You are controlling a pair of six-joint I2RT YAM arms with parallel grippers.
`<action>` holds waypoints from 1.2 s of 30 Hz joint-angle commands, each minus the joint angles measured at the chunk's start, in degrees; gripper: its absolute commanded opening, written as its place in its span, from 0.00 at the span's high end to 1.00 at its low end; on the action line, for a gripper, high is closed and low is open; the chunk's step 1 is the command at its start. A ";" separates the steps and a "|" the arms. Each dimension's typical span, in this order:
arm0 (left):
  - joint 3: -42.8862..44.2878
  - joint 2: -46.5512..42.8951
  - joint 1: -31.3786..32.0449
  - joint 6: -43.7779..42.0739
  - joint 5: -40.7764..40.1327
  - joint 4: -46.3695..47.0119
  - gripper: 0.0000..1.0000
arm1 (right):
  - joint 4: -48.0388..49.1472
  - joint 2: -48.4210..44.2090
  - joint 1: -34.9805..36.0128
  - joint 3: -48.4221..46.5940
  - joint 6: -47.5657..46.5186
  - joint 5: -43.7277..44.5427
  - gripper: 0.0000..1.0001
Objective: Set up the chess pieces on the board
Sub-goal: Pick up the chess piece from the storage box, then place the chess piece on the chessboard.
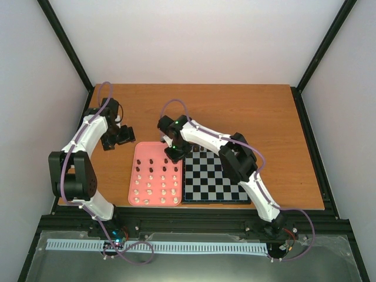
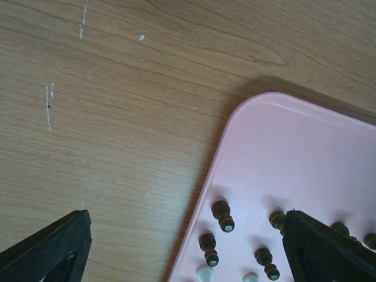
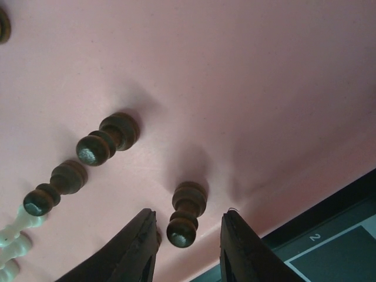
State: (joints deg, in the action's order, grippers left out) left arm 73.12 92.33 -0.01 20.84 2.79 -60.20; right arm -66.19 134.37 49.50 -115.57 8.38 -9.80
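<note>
Right gripper [image 1: 174, 154] hung low over the far right corner of the pink tray [image 1: 143, 150], close to the board's [image 1: 214, 179] far left corner; how wide it stood could not be read from above. Left gripper [image 1: 120, 136] sat over bare wooden table [image 1: 252, 111], just off the tray's far left corner. The chess pieces stood in rows on the tray, dark pieces [image 1: 151, 161] in the far rows and cream pieces [image 1: 149, 191] in the near rows. The board lay flat beside the tray, touching its right edge. Left wrist view: the left gripper was spread wide with nothing in its grip, one fingertip [image 2: 56, 249] above the wood and the other above the tray's rounded corner [image 2: 282, 129]. Several dark pieces stood upright near that corner, with two cream tops at the lower edge. Right wrist view: the right gripper's jaws were partly parted and straddled one dark pawn [image 3: 187, 207] standing on the tray. A gap showed on each side, so it was not gripped. Two more dark pawns stood to its left. The board's dark border, marked 2, ran just beyond the tray's edge.
</note>
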 commanded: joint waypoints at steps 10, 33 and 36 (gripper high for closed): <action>2.19 1.09 0.00 0.38 0.51 0.39 0.00 | -0.52 1.70 -0.54 -2.18 -1.13 -0.90 0.86; 2.07 1.01 -0.01 0.18 1.07 0.41 0.00 | 3.93 -30.88 -14.94 25.70 6.67 3.10 0.97; 2.16 1.44 0.01 0.18 1.42 0.48 0.00 | 4.23 -35.59 -20.41 33.33 6.59 3.53 0.97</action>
State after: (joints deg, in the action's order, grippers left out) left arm 73.32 93.10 -0.01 20.82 3.38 -60.20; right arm -62.50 102.24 33.61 -90.32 13.23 -7.60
